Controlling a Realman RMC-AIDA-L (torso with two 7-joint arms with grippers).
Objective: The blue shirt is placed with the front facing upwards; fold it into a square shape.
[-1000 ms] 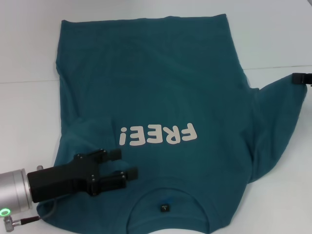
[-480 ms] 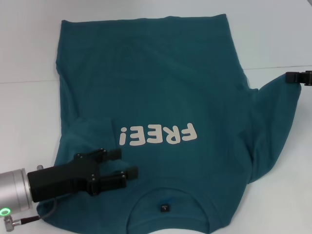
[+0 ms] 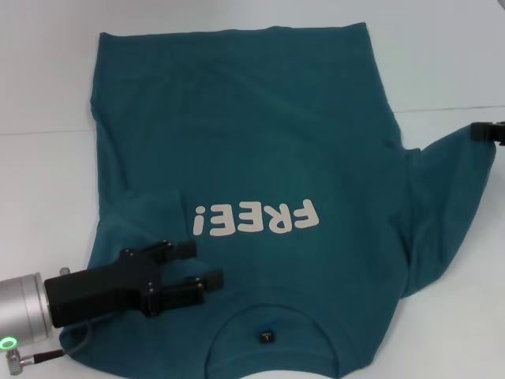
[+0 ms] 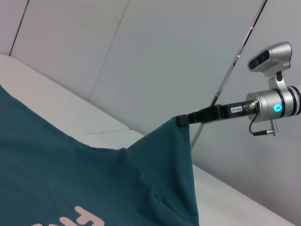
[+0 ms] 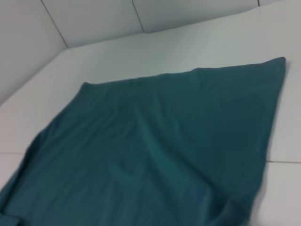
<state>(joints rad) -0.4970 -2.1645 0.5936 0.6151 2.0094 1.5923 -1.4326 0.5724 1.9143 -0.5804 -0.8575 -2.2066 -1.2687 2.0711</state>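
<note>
Here your dark teal-blue cotton T-shirt [image 3: 245,158] lies print-up across the white table [image 3: 442,63]. At three o'clock, the right gripper [image 3: 483,132] pinches its lifted sleeve edge, presumably to fold it inward. At seven o'clock, the left gripper [image 3: 201,267] hovers, fingers widely parted, empty.

Left gripper [image 3: 207,267] is looking chunky matte black on a silver cylinder wrist, green ring light glowing, thin grey cable dangling, maybe small screws showing.
</note>
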